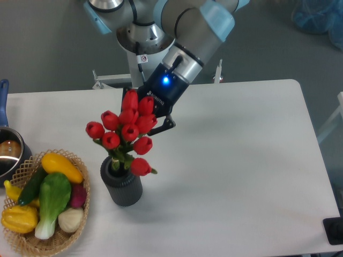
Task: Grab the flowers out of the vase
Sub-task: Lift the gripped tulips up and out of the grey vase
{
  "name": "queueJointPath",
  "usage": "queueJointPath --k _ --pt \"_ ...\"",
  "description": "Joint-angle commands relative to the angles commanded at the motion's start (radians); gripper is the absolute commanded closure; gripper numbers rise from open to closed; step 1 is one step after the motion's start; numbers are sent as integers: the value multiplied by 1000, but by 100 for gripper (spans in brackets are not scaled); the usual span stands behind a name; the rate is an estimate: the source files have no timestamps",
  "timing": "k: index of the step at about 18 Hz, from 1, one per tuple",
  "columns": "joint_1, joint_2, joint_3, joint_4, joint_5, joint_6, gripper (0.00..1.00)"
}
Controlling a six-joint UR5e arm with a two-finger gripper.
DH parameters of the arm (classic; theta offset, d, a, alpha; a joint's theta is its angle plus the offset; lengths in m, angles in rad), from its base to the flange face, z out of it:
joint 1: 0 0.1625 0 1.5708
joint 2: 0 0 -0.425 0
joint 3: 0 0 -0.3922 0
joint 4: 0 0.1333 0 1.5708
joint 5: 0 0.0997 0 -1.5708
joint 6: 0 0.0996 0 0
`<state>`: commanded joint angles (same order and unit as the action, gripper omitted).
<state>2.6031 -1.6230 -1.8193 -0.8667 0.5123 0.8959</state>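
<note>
Desk (pixel 241 160), white: vase (pixel 122 186) upright nr front-left edge. Flowers (pixel 126 131) raised, stems apparently not yet clear of vase mouth. Gripper (pixel 146 119) behind buds, prob clamped on flowers. Left: finish lift, approx half done.

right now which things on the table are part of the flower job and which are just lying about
Part of the job:
- flowers, stems reaching into the vase
- vase
- claw, behind the blooms

Just lying about:
- wicker basket of vegetables
- metal pot at the left edge
</note>
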Motion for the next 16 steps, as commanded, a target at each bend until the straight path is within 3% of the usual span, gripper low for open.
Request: queueJointPath --k 16 --pt "55 34 17 0 -92 -46 72"
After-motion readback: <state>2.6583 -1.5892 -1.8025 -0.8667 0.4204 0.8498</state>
